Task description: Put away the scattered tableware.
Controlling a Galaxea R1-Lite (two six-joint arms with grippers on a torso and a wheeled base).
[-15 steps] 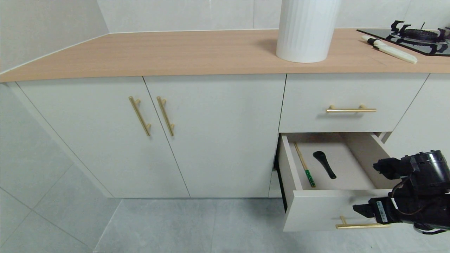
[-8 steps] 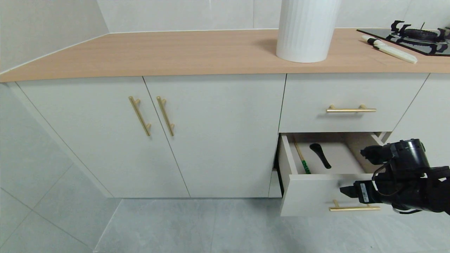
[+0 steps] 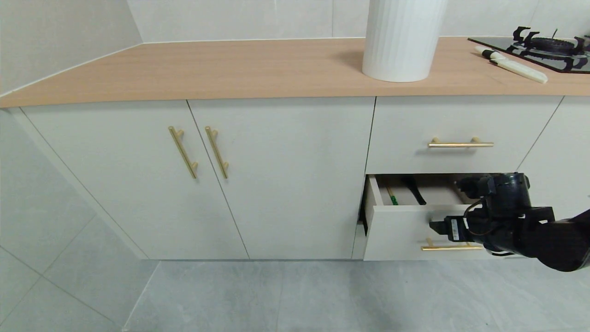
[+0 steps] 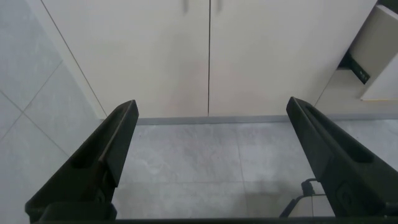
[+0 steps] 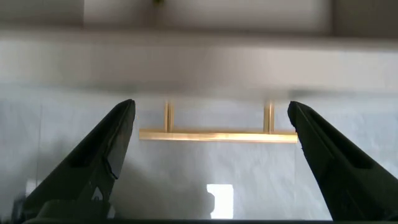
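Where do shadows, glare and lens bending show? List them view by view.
Head view: the white container throws a soft shadow leftward on the countertop, whose front edge bows slightly, a wide-lens effect. Right wrist view: a bright glare patch sits on the drawer front near the gold handle. Left wrist view: even light, one faint shadow on the floor.

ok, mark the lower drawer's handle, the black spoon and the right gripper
lower drawer's handle (image 5: 217, 135): right wrist view, middle of the bar.
black spoon (image 3: 416, 192): head view, on its stem.
right gripper (image 5: 210, 109): right wrist view, midway between fingertips.
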